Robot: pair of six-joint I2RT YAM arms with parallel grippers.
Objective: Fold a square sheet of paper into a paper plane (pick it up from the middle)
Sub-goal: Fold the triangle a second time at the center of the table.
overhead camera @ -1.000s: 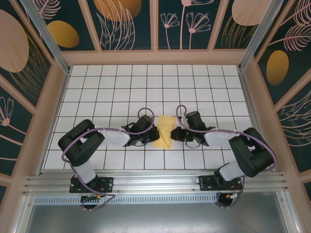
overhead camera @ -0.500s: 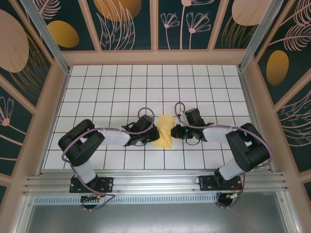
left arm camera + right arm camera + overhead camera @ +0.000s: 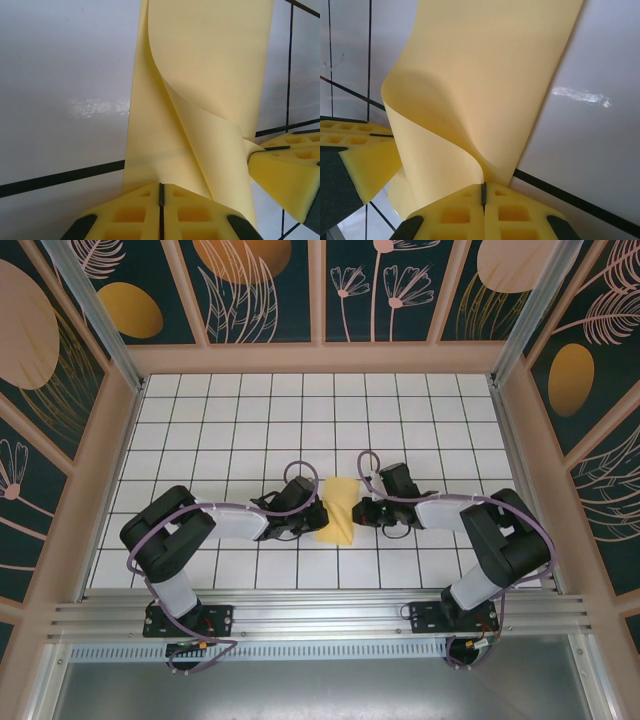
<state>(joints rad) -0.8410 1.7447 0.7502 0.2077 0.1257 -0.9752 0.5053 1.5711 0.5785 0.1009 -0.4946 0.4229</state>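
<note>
White tiled table [image 3: 200, 420] with black grid lines, glossy enough that you get a glare patch in both wrist views. It's boxed in by dark teal wall panels [image 3: 260, 290] printed with peach and gold leaves and flowers, with pale wood framing between them. An aluminium rail [image 3: 320, 612] runs across the near edge by the arm bases.

Sheet of paper [image 3: 338, 502]: pale yellow, unmarked, mid-table, directly between the two grippers. From above you see a narrow strip, longer front-to-back than side-to-side. It isn't lying flat. In the wrist views one layer lifts off and rolls over in a smooth bend with no sharp crease at the curl. A faint line crosses the lower layer in the left wrist view.

Left gripper [image 3: 161, 192]: yellow pads pressed together, with the tips over the lower layer and the paper's curled edge passing to the right of them. Right gripper [image 3: 483, 192]: pads also closed, pinching the curled layer right at the seam. The two grippers face each other across the sheet, close together.
</note>
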